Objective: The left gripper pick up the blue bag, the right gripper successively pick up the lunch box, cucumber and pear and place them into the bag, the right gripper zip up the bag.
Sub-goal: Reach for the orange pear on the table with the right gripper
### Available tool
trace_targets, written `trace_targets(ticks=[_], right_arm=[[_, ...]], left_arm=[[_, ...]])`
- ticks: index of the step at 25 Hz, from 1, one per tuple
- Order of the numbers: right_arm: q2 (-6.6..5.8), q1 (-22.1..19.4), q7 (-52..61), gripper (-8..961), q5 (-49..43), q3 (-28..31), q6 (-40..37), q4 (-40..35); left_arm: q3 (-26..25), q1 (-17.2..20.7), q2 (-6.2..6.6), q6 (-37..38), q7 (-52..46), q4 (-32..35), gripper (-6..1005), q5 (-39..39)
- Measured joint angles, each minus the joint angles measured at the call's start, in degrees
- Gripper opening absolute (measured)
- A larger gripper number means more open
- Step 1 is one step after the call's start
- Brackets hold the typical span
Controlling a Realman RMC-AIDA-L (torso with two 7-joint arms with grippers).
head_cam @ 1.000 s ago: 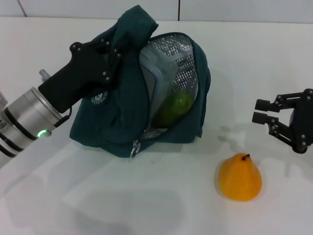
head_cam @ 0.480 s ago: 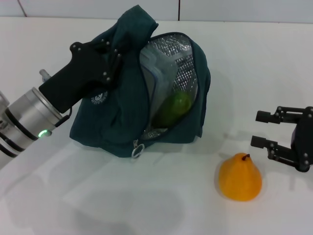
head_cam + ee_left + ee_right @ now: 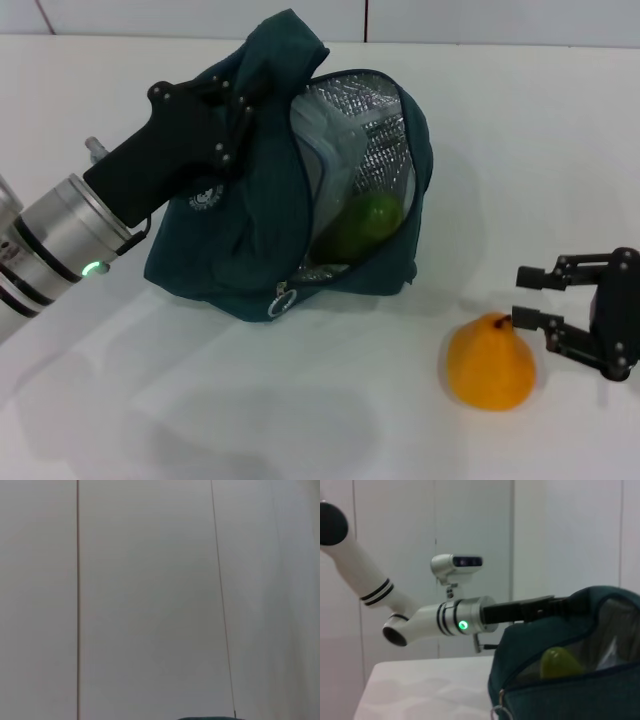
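1. Right gripper [image 3: 528, 298] is sitting low over the table [image 3: 330, 420] near its right edge, fingers spread and pointing toward the pear [image 3: 490, 362]; the nearer fingertip is just beside the stem. The jaws are not yet around the fruit. Judgement: it is lining up for a side grasp, pear being the last item to load.
2. Pear is standing upright on the table toward the front right, apart from the bag [image 3: 270, 200].
3. Left gripper [image 3: 235, 105] is pinching the bag's upper fabric from the left side, fingers pressed into the cloth. Judgement: it is holding the flap up and back so the mouth is facing the right arm.
4. Bag is resting near the table's middle, zip undone, foil lining showing. Ring pull [image 3: 277, 303] is hanging at the low front end of the opening, within reach for closing afterwards.
5. Inside, the lunch box [image 3: 330, 165] is standing against the lining, with the cucumber [image 3: 365, 225] lying below it at the mouth; the right wrist view is also showing its green end.
6. Left wrist view is showing only wall panels.
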Motion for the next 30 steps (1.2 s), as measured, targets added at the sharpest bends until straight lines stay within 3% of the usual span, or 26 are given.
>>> trace_targets(ticks=[2,27,30], right_arm=[[0.11,0.20,0.42,325,-0.97,0.00,0.08,-0.03],[0.33,3.63,4.62,331,-6.10,0.04,2.66,0.09],[0.32,3.81,4.94,282,-6.52,0.04,3.37,0.08]], left_arm=[[0.04,0.00,0.00,0.01,0.00,0.01,68,0.01],[0.09,0.00,0.00,-0.06,0.00,-0.08,70,-0.13],[0.09,-0.04,0.00,-0.08,0.00,-0.08,70,-0.18]])
